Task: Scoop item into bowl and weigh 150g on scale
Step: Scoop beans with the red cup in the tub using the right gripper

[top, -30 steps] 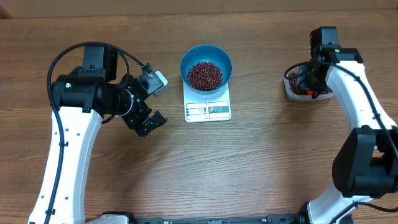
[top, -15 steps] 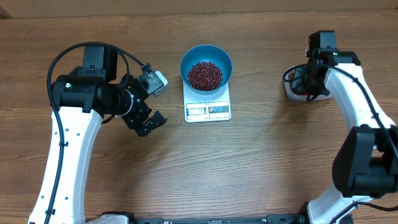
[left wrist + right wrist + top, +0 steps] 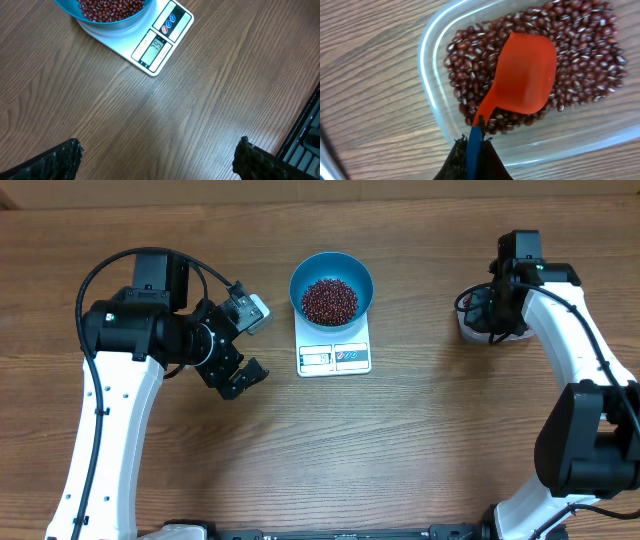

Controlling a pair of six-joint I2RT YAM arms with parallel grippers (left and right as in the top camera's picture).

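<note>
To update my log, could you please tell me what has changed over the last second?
The right gripper, shut on the red scoop handle, shifted slightly toward the bowl side above the clear tub, hiding more of it in the overhead view. The left gripper stayed open and still; the blue bowl, beans and scale did not move.

White arm links (image 3: 108, 415) with black joints (image 3: 128, 330)

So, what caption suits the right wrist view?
Right hand holds the red scoop by its handle over beans in the clear tub.
</note>
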